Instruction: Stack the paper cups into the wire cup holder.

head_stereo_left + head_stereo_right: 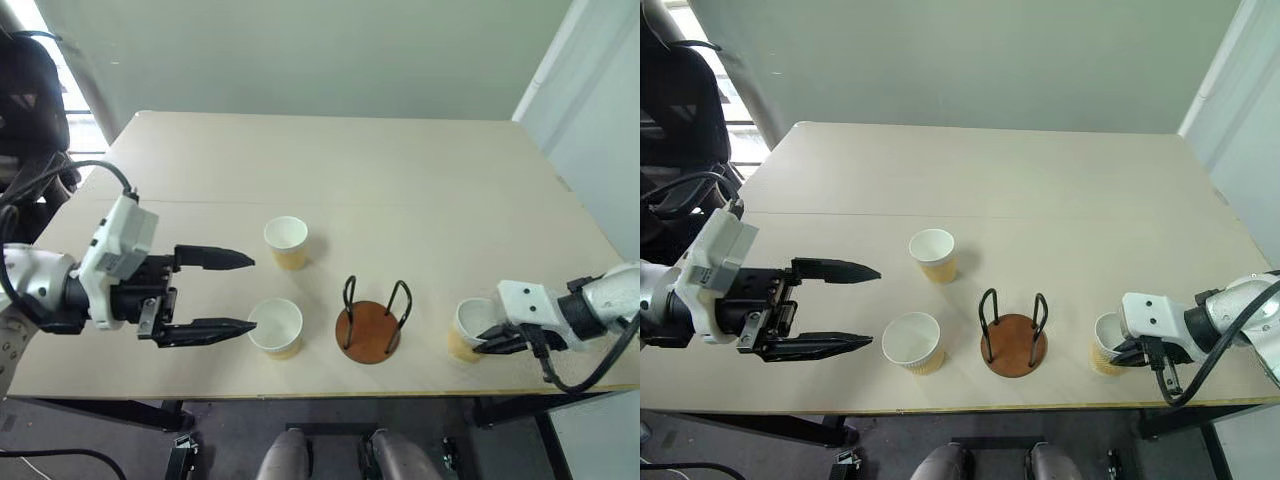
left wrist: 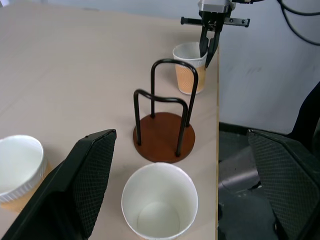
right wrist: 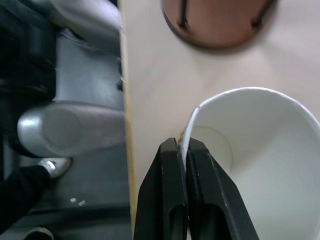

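No text, label or number can be read anywhere.

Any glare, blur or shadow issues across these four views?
Left eye view: bright window glare in the upper left corner; the table is evenly lit, with soft shadows beside the paper cups. Left wrist view: wire cup holder is sharp, while the left gripper fingers look soft up close. Right wrist view: the right gripper pinching a cup wall is slightly blurred, and the background is defocused.
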Tool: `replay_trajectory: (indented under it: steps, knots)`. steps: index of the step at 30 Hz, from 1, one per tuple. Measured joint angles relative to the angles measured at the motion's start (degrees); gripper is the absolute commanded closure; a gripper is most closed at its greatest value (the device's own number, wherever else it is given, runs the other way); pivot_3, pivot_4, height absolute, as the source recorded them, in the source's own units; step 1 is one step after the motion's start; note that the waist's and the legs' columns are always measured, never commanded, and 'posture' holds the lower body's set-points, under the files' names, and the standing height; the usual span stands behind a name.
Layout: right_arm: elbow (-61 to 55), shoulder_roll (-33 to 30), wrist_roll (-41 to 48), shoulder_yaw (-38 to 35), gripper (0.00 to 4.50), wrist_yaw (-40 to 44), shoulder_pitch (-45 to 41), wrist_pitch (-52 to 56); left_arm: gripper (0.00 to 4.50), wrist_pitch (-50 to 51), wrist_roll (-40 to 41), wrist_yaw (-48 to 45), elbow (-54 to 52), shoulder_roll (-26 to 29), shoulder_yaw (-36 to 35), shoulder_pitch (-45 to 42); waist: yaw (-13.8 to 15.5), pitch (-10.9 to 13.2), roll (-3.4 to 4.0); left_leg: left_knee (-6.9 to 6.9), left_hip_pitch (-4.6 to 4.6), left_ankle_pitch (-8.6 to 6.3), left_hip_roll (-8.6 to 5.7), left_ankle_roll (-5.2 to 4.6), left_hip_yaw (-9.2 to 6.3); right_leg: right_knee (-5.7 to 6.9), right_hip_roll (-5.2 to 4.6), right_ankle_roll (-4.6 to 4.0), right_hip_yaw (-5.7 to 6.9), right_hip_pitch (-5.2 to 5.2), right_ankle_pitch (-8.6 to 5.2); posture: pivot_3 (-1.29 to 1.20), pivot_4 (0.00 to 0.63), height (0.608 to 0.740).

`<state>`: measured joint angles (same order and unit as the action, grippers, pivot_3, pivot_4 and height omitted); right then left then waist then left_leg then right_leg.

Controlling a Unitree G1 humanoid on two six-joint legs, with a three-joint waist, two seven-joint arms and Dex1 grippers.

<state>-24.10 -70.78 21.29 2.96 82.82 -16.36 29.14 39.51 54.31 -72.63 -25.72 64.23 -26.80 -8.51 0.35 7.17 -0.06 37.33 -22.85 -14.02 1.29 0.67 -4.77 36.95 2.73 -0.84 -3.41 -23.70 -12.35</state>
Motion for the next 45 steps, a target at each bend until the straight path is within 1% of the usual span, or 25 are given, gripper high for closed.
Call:
replay_trajectory:
  steps: [3, 7, 10, 12, 15, 18, 23, 25, 36, 45]
  knots:
    - [3.18, 0.67, 2.25, -0.02, 4.48, 2.04, -11.46, 0.22, 0.00, 0.53, 0.63, -0.02, -0.14, 0.28, -0.90, -0.08, -0.38, 0.00, 0.02, 0.01, 0.05, 0.04, 0.07, -0.04, 0.15, 0.00, 0.01, -0.10, -0.08, -0.03, 0.05, 0.00, 0.150, 0.740]
    - [10.38, 5.90, 2.02, 2.39, 4.48, 3.90, -29.68, -0.40, 0.00, 0.58, 0.46, 0.29, -0.62, -0.18, -0.91, 1.28, -0.61, 0.01, 0.03, 0.03, 0.06, 0.10, 0.24, -0.09, 0.27, 0.00, 0.07, -0.30, -0.08, -0.13, 0.16, 0.00, 0.150, 0.740]
    - [13.22, 10.46, 2.03, 4.73, 4.48, 5.16, -38.16, -1.10, 0.00, 0.60, 0.48, 0.40, -1.35, -0.21, -0.64, 1.74, -0.62, 0.01, 0.03, -0.01, 0.03, 0.12, 0.39, -0.10, 0.31, 0.03, 0.14, -0.40, -0.02, -0.19, 0.20, 0.00, 0.150, 0.740]
    - [13.36, 14.11, 2.56, 5.52, 4.48, 5.48, -41.23, -0.83, 0.00, 0.60, 0.37, 0.24, -1.47, -0.16, -0.75, 2.38, -0.59, 0.01, 0.03, -0.08, 0.02, 0.13, 0.41, -0.10, 0.32, 0.05, 0.15, -0.45, 0.00, -0.26, 0.23, 0.00, 0.150, 0.740]
    - [10.40, 18.34, 5.13, 7.45, 4.48, 6.16, -42.43, 0.87, 0.00, 0.64, 0.18, 0.10, -1.55, 0.09, -1.10, 3.42, -0.54, 0.01, 0.03, -0.15, 0.02, 0.13, 0.44, -0.09, 0.34, 0.06, 0.15, -0.53, 0.04, -0.28, 0.20, 0.00, 0.150, 0.740]
    - [6.35, 20.49, 7.00, 9.79, 4.48, 7.45, -41.44, 1.70, 0.00, 0.75, 0.16, 0.01, -1.85, 0.45, -1.53, 3.93, -0.47, 0.01, 0.03, -0.16, 0.00, 0.14, 0.44, -0.06, 0.37, 0.04, 0.15, -0.57, 0.05, -0.28, 0.17, 0.00, 0.150, 0.740]
    - [5.39, 20.76, 5.48, 12.98, 4.48, 8.83, -39.48, -0.17, 0.00, 0.87, 0.18, 0.07, -2.15, 0.68, -1.83, 4.69, -0.48, 0.01, 0.02, -0.09, 0.00, 0.11, 0.45, -0.02, 0.43, 0.00, 0.13, -0.72, 0.02, -0.28, 0.16, 0.00, 0.150, 0.740]
    - [5.74, 20.99, 4.08, 14.19, 4.48, 9.03, -39.36, -1.79, 0.00, 0.95, 0.22, 0.15, -2.65, 0.82, -2.00, 4.92, -0.52, 0.01, 0.02, -0.10, 0.01, 0.11, 0.46, -0.02, 0.43, 0.03, 0.13, -0.94, 0.03, -0.31, 0.11, 0.00, 0.150, 0.740]
    - [6.39, 20.64, 1.86, 16.57, 4.48, 9.44, -38.16, -6.03, 0.00, 1.77, 0.44, 0.29, -3.92, 0.99, -3.96, 6.09, -0.54, 0.01, 0.03, -0.04, 0.02, 0.14, 0.47, 0.01, 0.45, 0.06, 0.13, -1.15, 0.03, -0.33, 0.16, 0.00, 0.150, 0.740]
    - [7.36, 21.22, -2.17, 18.31, 4.48, 9.45, -37.05, -8.77, 0.00, 1.87, 0.44, 0.47, -4.52, 0.99, -4.62, 6.71, -0.55, 0.01, 0.03, -0.05, 0.00, 0.13, 0.48, 0.02, 0.45, 0.06, 0.13, -1.17, 0.03, -0.37, 0.19, 0.00, 0.150, 0.740]
